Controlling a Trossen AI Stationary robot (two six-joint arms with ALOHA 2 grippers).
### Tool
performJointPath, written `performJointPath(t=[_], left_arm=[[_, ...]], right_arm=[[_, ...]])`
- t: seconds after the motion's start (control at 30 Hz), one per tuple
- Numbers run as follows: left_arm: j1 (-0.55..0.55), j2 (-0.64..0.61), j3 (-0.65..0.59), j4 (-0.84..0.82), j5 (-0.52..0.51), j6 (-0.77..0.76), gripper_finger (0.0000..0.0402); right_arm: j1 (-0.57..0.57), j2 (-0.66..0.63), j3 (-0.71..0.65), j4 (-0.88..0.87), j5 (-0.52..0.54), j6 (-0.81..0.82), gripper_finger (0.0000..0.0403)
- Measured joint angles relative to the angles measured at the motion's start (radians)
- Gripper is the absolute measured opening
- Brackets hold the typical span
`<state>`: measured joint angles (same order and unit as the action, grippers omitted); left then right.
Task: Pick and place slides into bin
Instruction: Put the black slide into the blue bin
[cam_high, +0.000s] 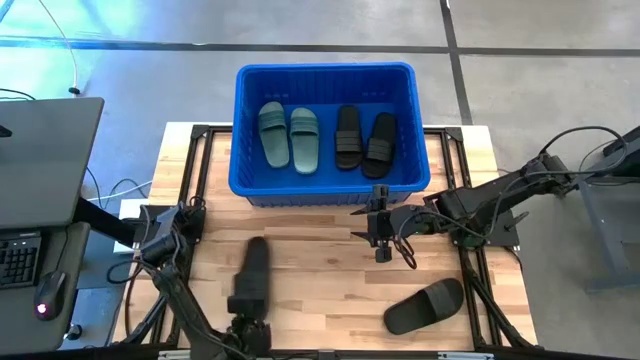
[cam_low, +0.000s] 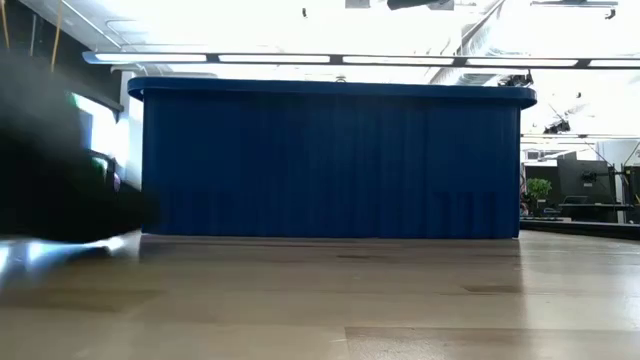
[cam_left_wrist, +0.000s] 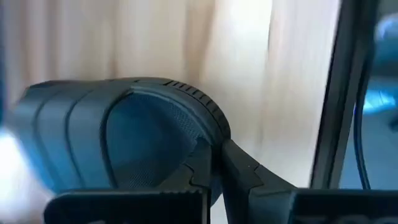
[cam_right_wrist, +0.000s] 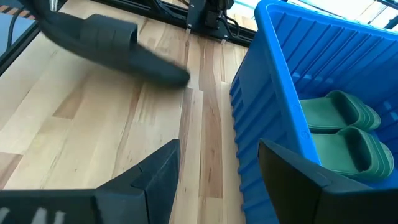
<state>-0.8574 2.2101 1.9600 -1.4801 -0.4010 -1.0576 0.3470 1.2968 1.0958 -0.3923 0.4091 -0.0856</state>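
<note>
Big blue bin (cam_high: 325, 185) holds four slides side by side: two green (cam_high: 288, 134), two black (cam_high: 364, 138). In front of the bin, one black slide (cam_high: 250, 274) hangs in the left gripper, another (cam_high: 425, 306) lies flat right.

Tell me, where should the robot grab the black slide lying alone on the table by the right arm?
Probably by its broad strap, coming straight down from above. The black slide lies flat, sole down and angled on the table, so the raised strap gives fingers something to close across. The right gripper is open, near the bin.
</note>
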Motion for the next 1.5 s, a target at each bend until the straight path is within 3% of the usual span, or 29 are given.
performJointPath(t=[0.17, 0.37, 0.53, 0.63, 0.87, 1.03, 1.2, 1.4, 1.5], left_arm=[[0.005, -0.001, 0.141, -0.036, -0.212, 0.130, 0.0002], [0.001, -0.003, 0.290, -0.048, -0.321, 0.315, 0.0001], [0.002, -0.003, 0.382, -0.071, -0.415, 0.479, 0.0000], [0.009, -0.017, 0.388, -0.092, -0.521, 0.586, 0.0000], [0.084, -0.075, 0.389, -0.092, -0.714, 0.835, 0.0000], [0.201, -0.115, 0.389, -0.092, -0.718, 1.082, 0.0000], [0.377, -0.169, 0.389, -0.092, -0.701, 1.147, 0.0000], [0.642, -0.191, 0.389, -0.092, -0.512, 1.286, 0.0000], [0.774, -0.190, 0.388, -0.092, -0.383, 1.243, 0.0000]], right_arm=[[0.000, 0.000, 0.001, -0.016, 0.000, 0.039, 0.0206], [0.001, 0.000, 0.001, -0.122, 0.017, 0.141, 0.0206], [0.001, 0.000, 0.001, -0.319, 0.060, 0.308, 0.0206], [0.002, 0.000, 0.001, -0.401, 0.060, 0.378, 0.0206], [0.054, 0.000, 0.001, -0.409, 0.054, 0.437, 0.0206], [0.099, 0.000, 0.001, -0.408, 0.075, 0.448, 0.0206], [0.141, 0.000, 0.001, -0.408, 0.099, 0.456, 0.0206], [0.190, 0.000, 0.001, -0.423, 0.122, 0.518, 0.0206], [0.215, 0.000, 0.001, -0.446, 0.145, 0.556, 0.0206]])
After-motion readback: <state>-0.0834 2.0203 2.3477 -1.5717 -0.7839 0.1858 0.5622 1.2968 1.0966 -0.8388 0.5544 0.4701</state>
